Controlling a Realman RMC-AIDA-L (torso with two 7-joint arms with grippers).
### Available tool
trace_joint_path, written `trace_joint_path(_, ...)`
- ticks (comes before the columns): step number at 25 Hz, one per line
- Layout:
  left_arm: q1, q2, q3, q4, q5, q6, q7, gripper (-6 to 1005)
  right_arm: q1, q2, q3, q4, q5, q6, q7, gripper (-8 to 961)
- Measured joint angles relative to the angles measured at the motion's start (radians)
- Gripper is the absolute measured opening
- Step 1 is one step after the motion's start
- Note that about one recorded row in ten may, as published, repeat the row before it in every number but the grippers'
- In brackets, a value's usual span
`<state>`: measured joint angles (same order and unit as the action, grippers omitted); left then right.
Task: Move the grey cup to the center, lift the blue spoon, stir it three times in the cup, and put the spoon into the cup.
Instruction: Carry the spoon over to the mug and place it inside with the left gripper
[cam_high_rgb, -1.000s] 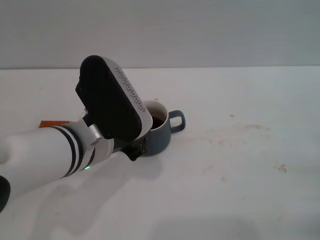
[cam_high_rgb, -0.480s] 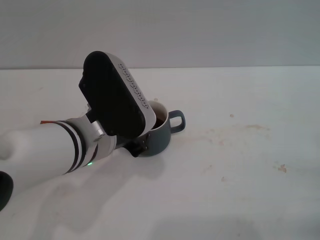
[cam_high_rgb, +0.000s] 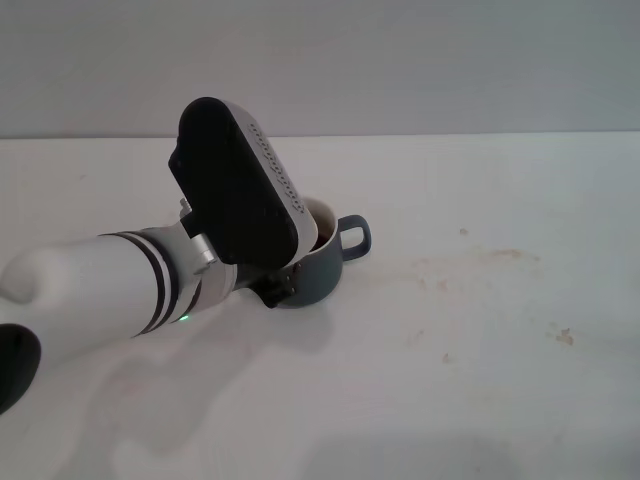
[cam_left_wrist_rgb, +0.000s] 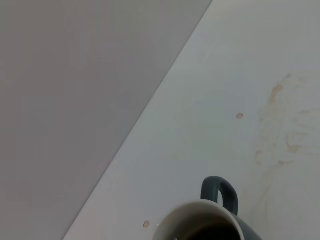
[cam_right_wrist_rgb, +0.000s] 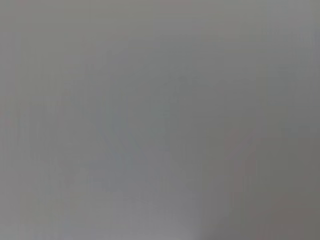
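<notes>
Slate-grey cup (cam_high_rgb: 318, 268) with cream inside; white table (cam_high_rgb: 480, 330).

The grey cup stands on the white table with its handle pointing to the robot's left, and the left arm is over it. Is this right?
Not quite. The head view shows the grey cup with its handle pointing to the robot's right, away from the arm. The rest holds: it stands on the white table, and the left arm reaches over it.

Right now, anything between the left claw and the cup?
Nothing visible. The left arm hangs over the cup and its claw is hidden behind the wrist housing. The table around the cup shows only stains. The spoon is not in view.
</notes>
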<state>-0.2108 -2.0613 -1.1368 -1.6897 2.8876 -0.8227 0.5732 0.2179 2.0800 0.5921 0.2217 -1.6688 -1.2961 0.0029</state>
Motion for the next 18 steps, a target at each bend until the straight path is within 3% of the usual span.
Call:
trace_joint_path(9,-0.028,0.001,-0.002,0.023,0.001,-0.006,0.002,142,0.0,0.0,0.0,0.001,0.0,0.0,0.0,-2)
trace_joint_path(18,-0.007,0.002,-0.028,-0.009,0.001,-0.046,0.036,142,0.003,0.0,0.0,0.005,0.0,0.0,-0.003,-2)
